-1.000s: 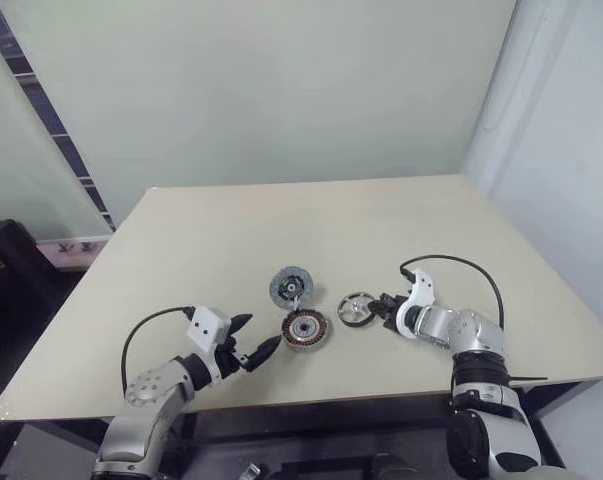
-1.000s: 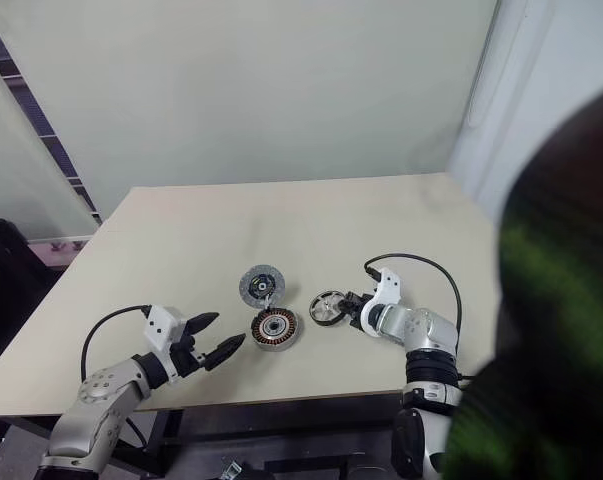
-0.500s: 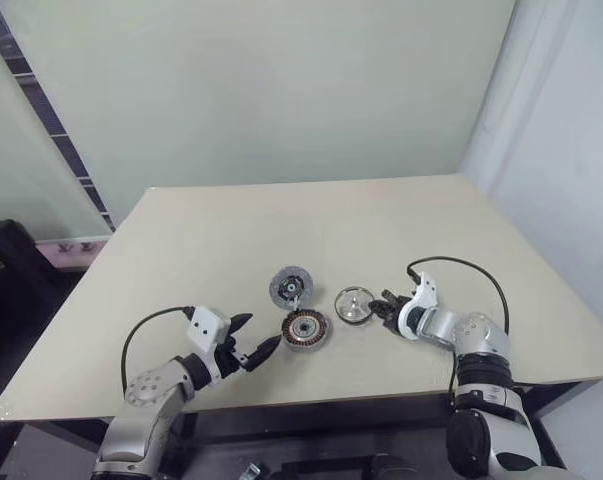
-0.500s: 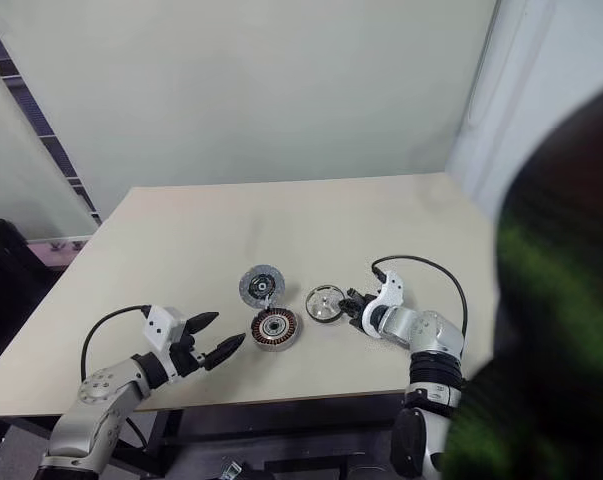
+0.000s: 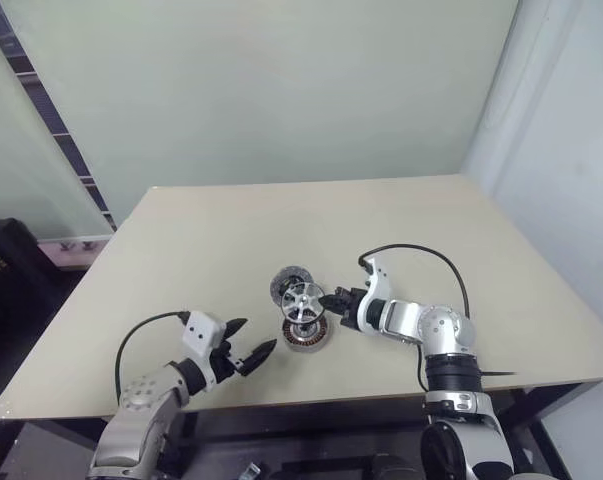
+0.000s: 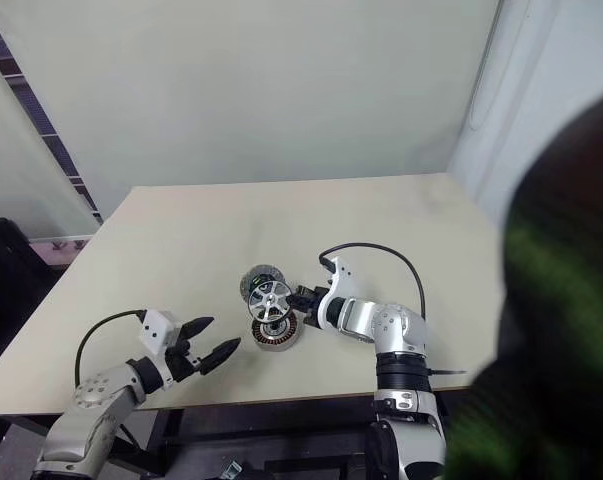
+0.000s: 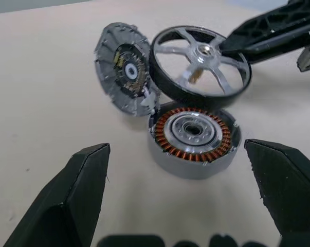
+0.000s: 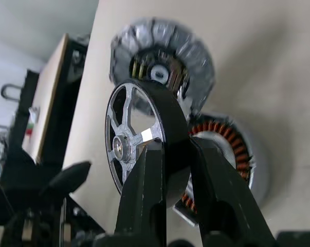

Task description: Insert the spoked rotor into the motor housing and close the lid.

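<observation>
The spoked rotor (image 5: 302,300), a shiny silver wheel with a dark rim, hangs tilted just above the motor housing (image 5: 306,334). My right gripper (image 5: 329,299) is shut on the rotor's rim, its two fingers (image 8: 147,175) pinching it from the right. The housing (image 7: 193,136) rests on the table with its copper windings facing up. Behind it, the dark speckled lid (image 7: 123,69) leans against the housing's edge, partly covered by the rotor. Near the front left of the housing, my left gripper (image 5: 258,336) is open and empty, pointing at the housing.
The beige table (image 5: 231,230) ends at a front edge just behind my arms. A pale wall rises behind its far edge. A black cable (image 5: 421,255) loops over my right wrist.
My right gripper has carried the rotor up and to the left, from the table beside the housing to just above it. The left arm has stayed put.
</observation>
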Motion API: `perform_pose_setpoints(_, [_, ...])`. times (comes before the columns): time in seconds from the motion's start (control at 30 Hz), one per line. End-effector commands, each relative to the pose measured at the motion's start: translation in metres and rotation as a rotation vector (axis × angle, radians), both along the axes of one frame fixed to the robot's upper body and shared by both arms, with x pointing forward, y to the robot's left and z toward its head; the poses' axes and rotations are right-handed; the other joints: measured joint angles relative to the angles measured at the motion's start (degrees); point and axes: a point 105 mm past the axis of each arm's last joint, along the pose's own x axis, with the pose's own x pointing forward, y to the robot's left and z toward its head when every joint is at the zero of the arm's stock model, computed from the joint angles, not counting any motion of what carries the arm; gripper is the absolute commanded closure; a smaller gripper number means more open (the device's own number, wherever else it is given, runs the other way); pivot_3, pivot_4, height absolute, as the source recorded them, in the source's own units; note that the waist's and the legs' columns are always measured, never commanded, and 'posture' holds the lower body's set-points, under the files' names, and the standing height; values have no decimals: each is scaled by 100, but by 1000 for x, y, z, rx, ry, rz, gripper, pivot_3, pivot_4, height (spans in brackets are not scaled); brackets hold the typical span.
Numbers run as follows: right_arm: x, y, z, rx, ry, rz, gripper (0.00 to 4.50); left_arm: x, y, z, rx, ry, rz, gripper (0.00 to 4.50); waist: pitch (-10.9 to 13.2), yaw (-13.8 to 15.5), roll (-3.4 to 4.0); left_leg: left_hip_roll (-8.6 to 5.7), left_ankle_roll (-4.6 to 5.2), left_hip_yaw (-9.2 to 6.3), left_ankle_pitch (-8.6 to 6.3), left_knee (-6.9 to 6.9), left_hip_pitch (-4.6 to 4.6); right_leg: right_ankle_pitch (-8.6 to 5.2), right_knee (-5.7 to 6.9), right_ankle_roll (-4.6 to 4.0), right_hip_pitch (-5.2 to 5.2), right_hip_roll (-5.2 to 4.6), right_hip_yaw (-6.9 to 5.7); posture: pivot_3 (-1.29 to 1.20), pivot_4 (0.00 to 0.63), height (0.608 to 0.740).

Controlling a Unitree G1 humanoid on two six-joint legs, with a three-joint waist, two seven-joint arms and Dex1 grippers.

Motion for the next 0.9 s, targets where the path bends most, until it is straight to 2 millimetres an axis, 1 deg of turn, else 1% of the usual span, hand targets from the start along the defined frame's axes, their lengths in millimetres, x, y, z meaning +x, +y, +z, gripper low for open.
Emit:
perform_pose_setpoints(0.03, [0, 6, 11, 14, -45, 18, 4171, 3, 2, 17, 4, -64, 0, 0, 1, -4, 0, 0, 0, 0, 0, 0, 0, 0, 0, 0, -1, 0, 0, 0, 0, 740])
perform_pose_setpoints(0.43, [-7, 12, -6, -10, -3, 29, 4171, 1, 1, 18, 8, -58, 1, 0, 1, -10, 1, 2, 0, 1, 0, -1, -1, -1, 0, -1, -4, 0, -1, 0, 0, 740])
perform_pose_setpoints(0.9, [-3, 18, -17, -35, 15, 6, 4171, 0, 0, 19, 9, -60, -2, 0, 1, -11, 1, 2, 0, 1, 0, -2, -1, -1, 0, -2, -5, 0, -1, 0, 0, 740])
